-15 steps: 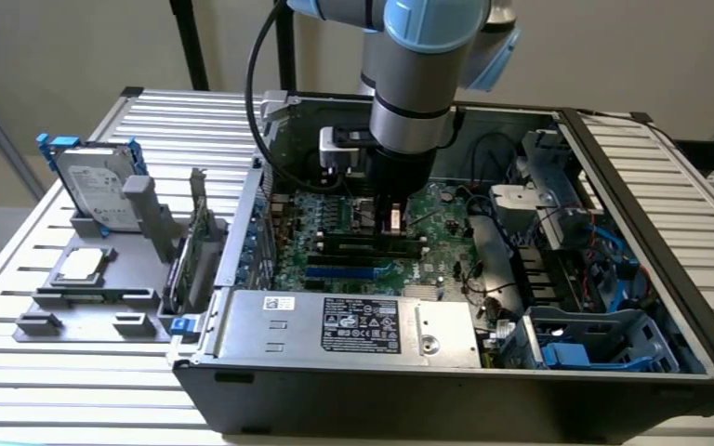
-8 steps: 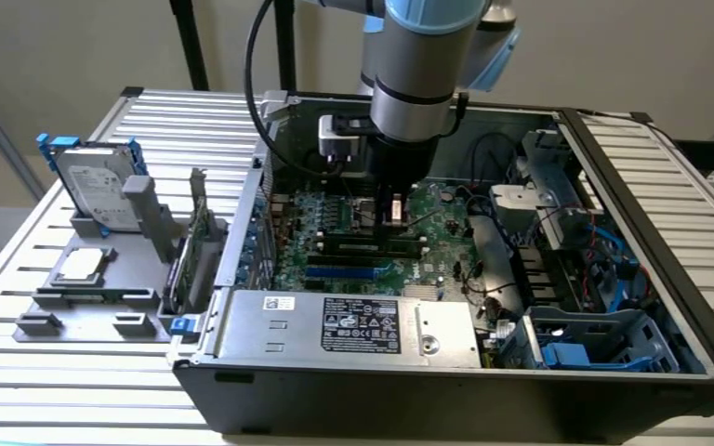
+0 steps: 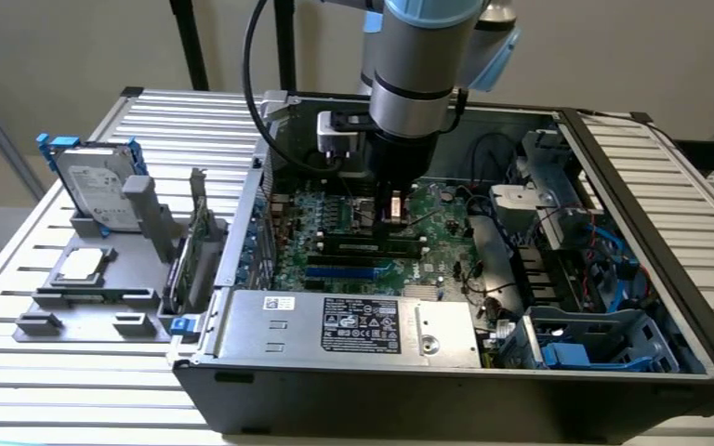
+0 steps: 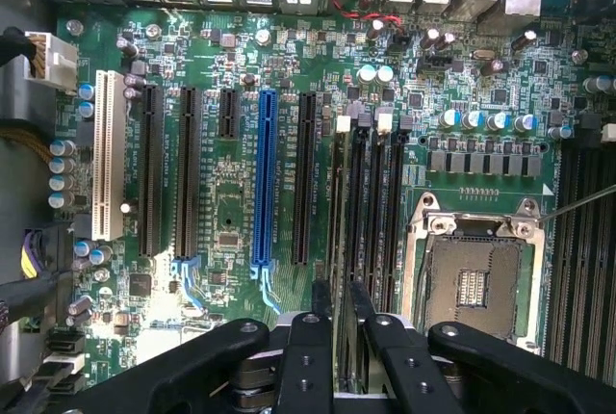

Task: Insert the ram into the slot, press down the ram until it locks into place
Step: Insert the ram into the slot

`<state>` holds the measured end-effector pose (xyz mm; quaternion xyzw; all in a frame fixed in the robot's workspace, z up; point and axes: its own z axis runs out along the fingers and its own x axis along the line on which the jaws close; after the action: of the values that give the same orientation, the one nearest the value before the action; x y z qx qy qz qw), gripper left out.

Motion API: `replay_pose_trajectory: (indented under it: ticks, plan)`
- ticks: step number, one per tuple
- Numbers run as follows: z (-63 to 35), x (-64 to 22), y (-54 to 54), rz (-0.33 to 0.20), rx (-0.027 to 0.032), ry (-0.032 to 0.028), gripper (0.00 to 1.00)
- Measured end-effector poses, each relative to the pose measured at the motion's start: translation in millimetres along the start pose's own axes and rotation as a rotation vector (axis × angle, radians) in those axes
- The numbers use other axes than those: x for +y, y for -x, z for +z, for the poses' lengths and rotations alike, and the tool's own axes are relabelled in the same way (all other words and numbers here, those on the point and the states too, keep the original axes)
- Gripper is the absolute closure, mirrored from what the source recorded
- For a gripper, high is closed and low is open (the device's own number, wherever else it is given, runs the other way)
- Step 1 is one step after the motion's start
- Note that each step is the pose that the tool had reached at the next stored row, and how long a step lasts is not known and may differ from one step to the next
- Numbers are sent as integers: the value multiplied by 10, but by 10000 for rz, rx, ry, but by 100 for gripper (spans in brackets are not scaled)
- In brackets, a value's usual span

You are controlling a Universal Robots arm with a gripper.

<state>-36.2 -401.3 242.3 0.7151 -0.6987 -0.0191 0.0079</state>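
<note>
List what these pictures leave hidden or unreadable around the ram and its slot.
- Ram: wrist view shows it edge-on; chips unseen.
- Seating in the slot: the contact is hidden; lock state unknowable.
- Near slot end: the gripper covers it in the wrist view.
- Exterior view: the arm hides the gripper from above.
- Label on the power supply: print too small.

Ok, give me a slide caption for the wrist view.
Gripper holding the ram edge-on over the black slot, beside the processor socket.

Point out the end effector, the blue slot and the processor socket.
end effector (image 4: 335, 310): wrist view, midway between its fingertips.
blue slot (image 4: 265, 178): wrist view, middle of its length.
processor socket (image 4: 472, 279): wrist view, centre of the metal frame.
</note>
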Motion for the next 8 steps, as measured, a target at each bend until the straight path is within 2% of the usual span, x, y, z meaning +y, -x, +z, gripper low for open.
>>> replay_pose_trajectory:
  ticks: [2,5,8]
  plan:
    - [0,0,0,0,0,0,78]
    - [0,0,0,0,1,0,90]
    - [0,0,0,0,0,0,90]
